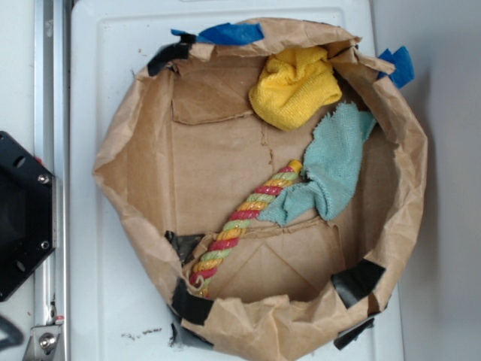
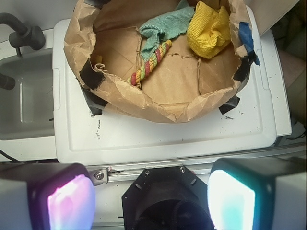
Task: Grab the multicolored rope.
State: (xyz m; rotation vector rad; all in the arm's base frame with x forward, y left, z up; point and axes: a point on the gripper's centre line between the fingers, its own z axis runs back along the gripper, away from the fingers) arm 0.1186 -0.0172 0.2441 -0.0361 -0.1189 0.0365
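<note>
The multicolored rope (image 1: 244, 218) lies slantwise on the floor of a low brown paper basket (image 1: 120, 165), its red, yellow and green strands twisted together. Its upper end is against a teal cloth (image 1: 331, 169), and its lower end touches the basket's front-left wall. In the wrist view the rope (image 2: 151, 61) shows far ahead inside the basket (image 2: 144, 103). My gripper (image 2: 151, 191) is open, well short of the basket and above the robot's black base (image 2: 163, 201), with nothing between its glowing pads (image 2: 67, 201). The exterior view does not show the gripper.
A yellow terry cloth (image 1: 294, 86) sits bunched at the basket's far side beside the teal cloth (image 2: 160, 26). The basket stands on a white tray-like surface (image 1: 113, 301). Black and blue tape patches its rim. A grey sink (image 2: 24, 96) with a dark faucet (image 2: 21, 33) lies to the left.
</note>
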